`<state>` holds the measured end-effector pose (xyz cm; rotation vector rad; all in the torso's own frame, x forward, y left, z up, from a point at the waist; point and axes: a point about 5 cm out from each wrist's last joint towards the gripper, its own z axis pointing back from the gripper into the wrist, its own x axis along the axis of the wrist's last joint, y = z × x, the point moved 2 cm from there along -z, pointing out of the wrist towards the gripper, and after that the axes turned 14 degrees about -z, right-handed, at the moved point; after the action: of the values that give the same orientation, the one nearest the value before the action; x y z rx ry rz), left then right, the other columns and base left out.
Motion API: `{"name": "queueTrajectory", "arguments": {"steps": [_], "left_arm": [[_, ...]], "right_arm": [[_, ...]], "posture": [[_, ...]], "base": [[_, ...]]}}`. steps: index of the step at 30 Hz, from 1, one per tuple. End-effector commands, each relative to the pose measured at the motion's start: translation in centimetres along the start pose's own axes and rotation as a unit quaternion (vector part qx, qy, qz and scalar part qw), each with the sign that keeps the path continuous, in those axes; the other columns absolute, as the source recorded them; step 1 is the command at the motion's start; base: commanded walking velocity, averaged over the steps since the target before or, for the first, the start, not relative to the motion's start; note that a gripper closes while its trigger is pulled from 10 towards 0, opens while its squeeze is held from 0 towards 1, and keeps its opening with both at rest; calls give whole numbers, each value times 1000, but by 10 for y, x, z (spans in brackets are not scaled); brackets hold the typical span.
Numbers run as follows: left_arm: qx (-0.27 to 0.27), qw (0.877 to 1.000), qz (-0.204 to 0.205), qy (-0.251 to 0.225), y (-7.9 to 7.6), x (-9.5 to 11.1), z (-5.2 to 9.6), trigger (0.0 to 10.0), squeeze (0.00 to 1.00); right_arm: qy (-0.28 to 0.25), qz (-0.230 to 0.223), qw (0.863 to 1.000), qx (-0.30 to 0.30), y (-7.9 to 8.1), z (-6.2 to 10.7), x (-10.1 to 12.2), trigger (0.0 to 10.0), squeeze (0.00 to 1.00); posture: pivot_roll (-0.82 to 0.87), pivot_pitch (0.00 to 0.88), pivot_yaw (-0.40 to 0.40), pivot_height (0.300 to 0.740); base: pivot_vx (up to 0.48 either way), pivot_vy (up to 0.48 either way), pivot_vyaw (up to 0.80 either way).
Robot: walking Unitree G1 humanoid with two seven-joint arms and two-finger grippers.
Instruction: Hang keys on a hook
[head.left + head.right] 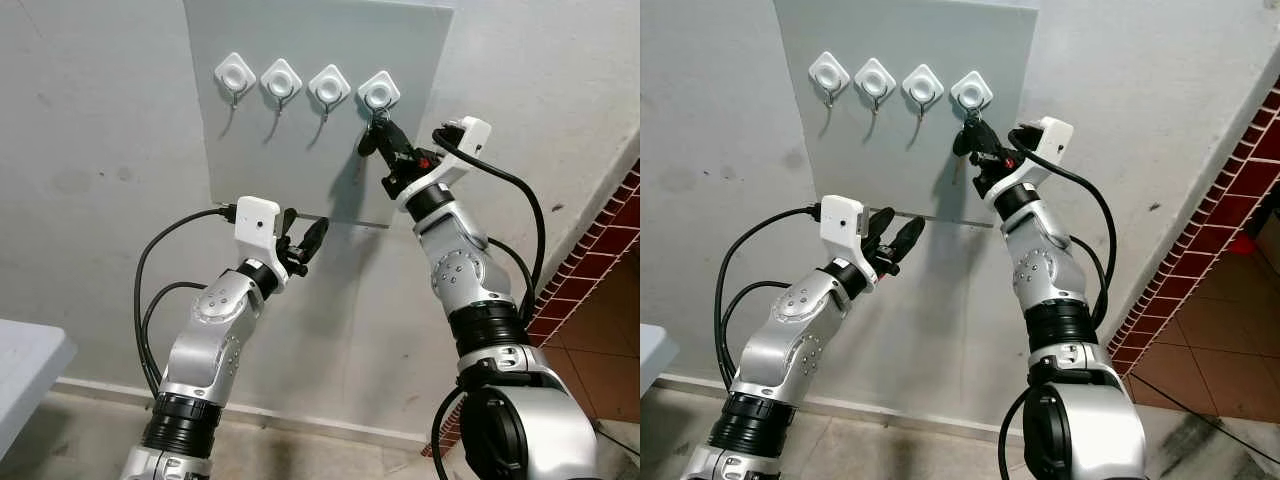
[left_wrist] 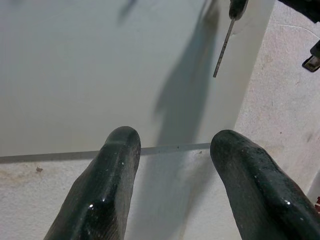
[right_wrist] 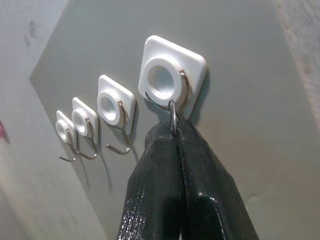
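My right end effector [image 3: 176, 131] is clamped on the silver key ring [image 3: 173, 116] at the rightmost white square wall hook [image 1: 379, 92]. A dark-headed key [image 1: 960, 145] dangles just below that hook. My left end effector [image 1: 303, 241] hovers lower, fingers apart.

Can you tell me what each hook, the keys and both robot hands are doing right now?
Rightmost hook: right gripper's fingertips pressed up under it.
Other three hooks: bare, nothing hanging.
Keys: dangling just below the rightmost hook, beside the right gripper.
Right gripper: raised to the rightmost hook, fingers shut together.
Left gripper: open, holding nothing, near the board's lower edge.
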<state>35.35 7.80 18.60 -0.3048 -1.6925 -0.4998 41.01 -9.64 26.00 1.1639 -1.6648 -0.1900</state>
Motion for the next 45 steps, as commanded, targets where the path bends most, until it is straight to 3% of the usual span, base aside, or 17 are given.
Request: {"name": "queueTrajectory", "arguments": {"steps": [1,8,24,25,26,40,45], "left_arm": [[-2,1000,-3,-12,0,9,-2,10000,0],[0,1000,-1,-11,1,9,-1,10000,0],[4,1000,1,-9,2,9,-1,10000,0],[4,1000,1,-10,3,9,-1,10000,0],[4,1000,1,-10,3,9,-1,10000,0],[10,1000,3,-9,4,9,-2,10000,0],[12,1000,4,-8,5,8,-1,10000,0]], "right_arm": [[-1,-26,1000,1,2,-3,2,10000,0],[0,-72,997,1,1,-1,-5,10000,0],[12,-60,998,-15,-5,10,-21,10000,0],[11,-58,998,-17,-5,10,-21,10000,784],[10,-56,998,-15,-5,11,-21,10000,1000],[8,20,1000,-16,-8,20,-22,10000,1000],[7,27,999,-16,-9,26,-24,10000,1000]], "posture": [[42,0,-59,740],[45,0,-59,740],[48,0,-56,740],[47,0,-56,740],[47,0,-56,740],[46,0,-57,740],[46,0,-55,740]], "base": [[0,0,0],[0,0,0],[0,0,0],[0,0,0],[0,0,0],[0,0,0],[0,0,0]]}}
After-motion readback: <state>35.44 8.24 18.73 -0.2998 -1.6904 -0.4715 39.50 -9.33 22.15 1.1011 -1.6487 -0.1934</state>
